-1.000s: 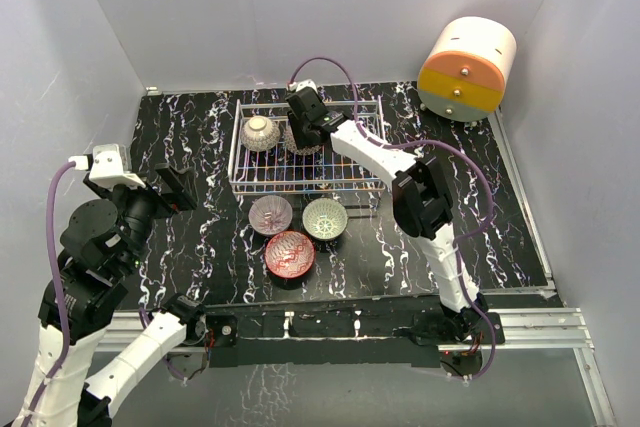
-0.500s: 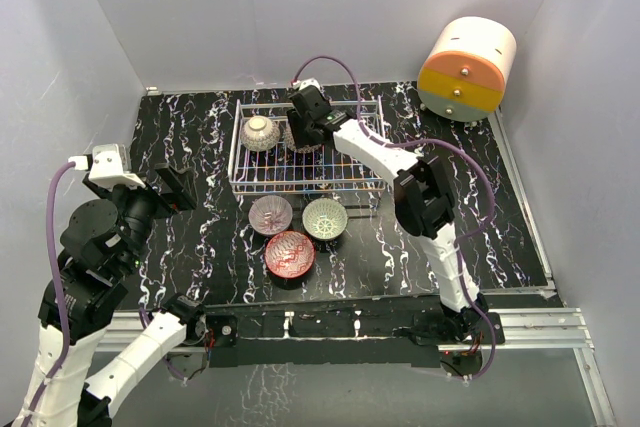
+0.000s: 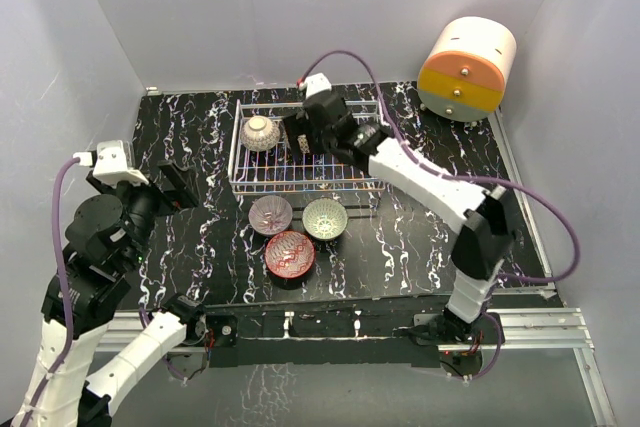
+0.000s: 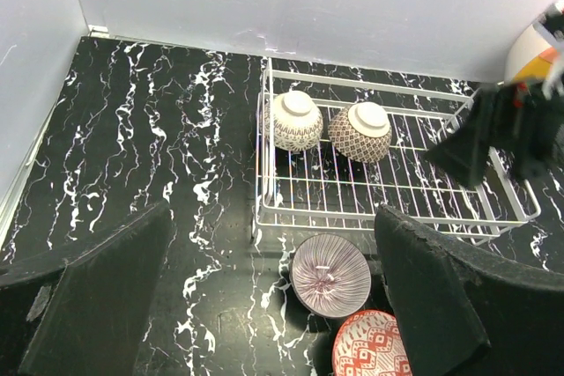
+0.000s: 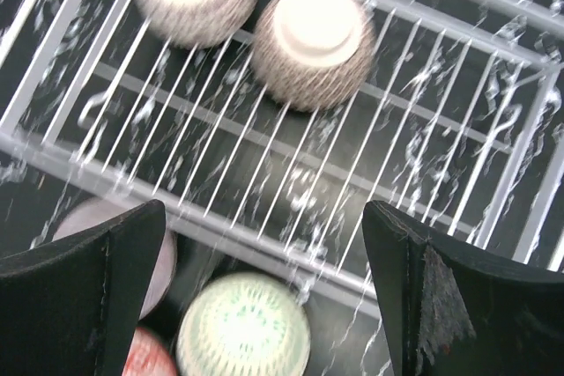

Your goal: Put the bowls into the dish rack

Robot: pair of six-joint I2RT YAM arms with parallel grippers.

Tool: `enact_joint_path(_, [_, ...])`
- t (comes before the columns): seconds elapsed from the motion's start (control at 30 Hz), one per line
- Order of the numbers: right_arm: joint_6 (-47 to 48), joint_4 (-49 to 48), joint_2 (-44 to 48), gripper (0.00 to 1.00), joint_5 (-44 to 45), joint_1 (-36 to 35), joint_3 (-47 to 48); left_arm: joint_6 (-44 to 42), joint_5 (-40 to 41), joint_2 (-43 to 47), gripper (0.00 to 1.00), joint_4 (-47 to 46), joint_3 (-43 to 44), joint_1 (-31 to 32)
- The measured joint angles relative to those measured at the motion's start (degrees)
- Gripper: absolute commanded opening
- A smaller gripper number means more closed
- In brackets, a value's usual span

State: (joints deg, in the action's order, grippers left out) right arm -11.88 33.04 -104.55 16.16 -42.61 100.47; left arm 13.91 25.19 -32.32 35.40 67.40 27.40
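The right gripper (image 5: 264, 217) hangs over the dish rack (image 4: 414, 173) with its fingers spread wide and nothing between them. Below and beyond it, two brown-and-white bowls (image 4: 294, 121) (image 4: 359, 131) sit upside down, side by side, in the rack's far-left part.

The bowls not yet loaded lie the other way, toward the arms' bases. They stand mouth-up on the black marbled table (image 3: 400, 247), just outside the rack's front rail. The pale green bowl (image 5: 244, 336) shows low in the right wrist view, roughly centred between the fingers, so reaching it looks like a pull straight back over the rail and then down. The pinkish bowl (image 3: 271, 214) is just to its left, and the red bowl (image 3: 289, 254) is nearest the bases, close against both.

Being round, the bowls have no long axis to line up with.

The left gripper (image 4: 273, 213), also spread and empty, hovers to the left of the group. It looks closest to the pinkish bowl, while the right looks closest to the green one.
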Motion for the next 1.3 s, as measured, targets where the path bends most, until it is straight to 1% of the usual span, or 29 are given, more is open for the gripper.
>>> enact_joint_path(0.17, [-0.13, 1.46, 10.71, 0.98, 0.55, -8.96, -12.81, -0.07, -0.07, -1.29, 0.97, -0.28, 0.00, 0.00])
enact_joint_path(0.23, [-0.26, 2.54, 14.82, 0.96, -1.07, -12.04, -18.08, -0.24, -0.09, -1.62, 0.97, -0.52, 0.00, 0.00])
enact_joint_path(0.37, [-0.59, 2.86, 22.03, 0.90, -4.35, -13.07, -26.93, -0.44, -0.22, -2.23, 0.97, -1.25, -0.02, 0.00])
enact_joint_path(0.47, [-0.70, 2.32, 24.74, 0.87, -5.75, -12.61, -31.74, -0.42, -0.76, -2.93, 0.97, -2.23, -0.02, 0.02])
enact_joint_path(0.63, [-0.44, -0.52, 23.91, 0.85, -6.91, -12.39, -37.83, -0.39, -1.51, -3.43, 0.97, -2.43, -0.02, 0.00])
enact_joint_path(0.7, [0.11, -1.64, 23.28, 0.80, -6.73, -12.39, -39.54, -0.37, -1.66, -3.43, 0.97, -2.43, -0.02, 0.00])
enact_joint_path(0.77, [1.07, -3.17, 22.62, 0.78, -6.80, -12.39, -40.39, -0.31, -1.66, -3.41, 0.97, -2.40, -0.04, 0.00])
enact_joint_path(0.93, [1.70, -7.72, 20.83, 0.75, -8.02, -12.41, -40.30, -0.15, -1.60, -2.97, 0.97, -2.34, -0.92, 0.00])
enact_joint_path(1.1, [1.20, -10.69, 16.15, 0.74, -8.20, -13.11, -39.43, -0.20, -1.11, -2.75, 0.97, -2.25, -1.16, 0.02])
enact_joint_path(1.3, [-0.44, -11.98, 11.41, 0.75, -6.38, -15.37, -36.06, -0.17, 3.15, -0.52, 0.97, -1.86, -1.16, 0.02])
